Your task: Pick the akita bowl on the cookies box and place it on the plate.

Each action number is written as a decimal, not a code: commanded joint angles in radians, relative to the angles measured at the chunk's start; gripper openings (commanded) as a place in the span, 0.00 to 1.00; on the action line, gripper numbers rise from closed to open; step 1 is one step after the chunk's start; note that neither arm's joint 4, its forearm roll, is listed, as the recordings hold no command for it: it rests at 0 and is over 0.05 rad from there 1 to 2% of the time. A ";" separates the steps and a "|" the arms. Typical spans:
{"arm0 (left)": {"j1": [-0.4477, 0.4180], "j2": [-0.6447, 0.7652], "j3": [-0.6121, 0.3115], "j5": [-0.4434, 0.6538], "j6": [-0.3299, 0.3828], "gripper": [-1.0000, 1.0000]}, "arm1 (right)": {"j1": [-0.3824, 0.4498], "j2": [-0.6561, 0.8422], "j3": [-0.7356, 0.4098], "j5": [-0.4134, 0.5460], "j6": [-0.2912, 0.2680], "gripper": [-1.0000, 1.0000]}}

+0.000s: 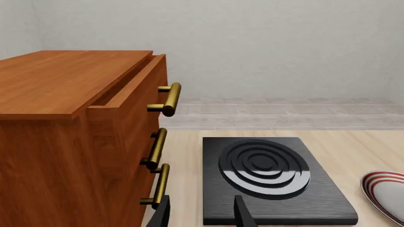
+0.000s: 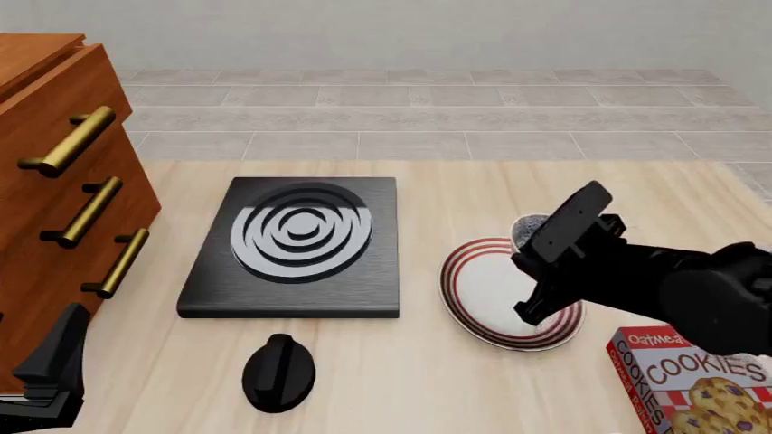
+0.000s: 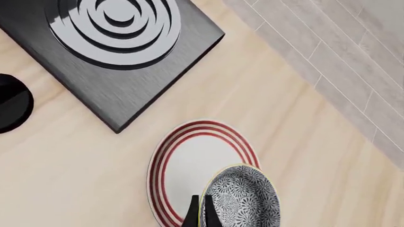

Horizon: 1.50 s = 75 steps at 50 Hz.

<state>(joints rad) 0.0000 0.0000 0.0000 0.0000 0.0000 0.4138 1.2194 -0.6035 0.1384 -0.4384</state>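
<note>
Right gripper [image 3: 200, 210] above plate [image 3: 189, 161], jaws nearly closed, pinching bowl [image 3: 243, 201] by rim. Bowl over plate's far-right edge; whether touching plate, cannot tell. Left gripper [image 1: 202, 215] near drawers [image 1: 75, 132], jaws apart, empty. Box [image 2: 693, 380] at table's near right, stove [image 2: 296, 244] left of plate.

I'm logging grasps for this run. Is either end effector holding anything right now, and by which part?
The right end effector pinches the akita bowl by its rim, above the plate. The left end effector is open and holds nothing.
</note>
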 commanded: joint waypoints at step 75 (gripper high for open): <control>0.000 0.000 0.000 0.000 0.000 1.00 | 0.001 0.214 -0.050 -0.158 0.092 0.00</control>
<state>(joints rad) 0.0000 0.0000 0.0000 0.0000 0.0000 0.4196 1.4288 -0.6522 -0.0103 -0.3627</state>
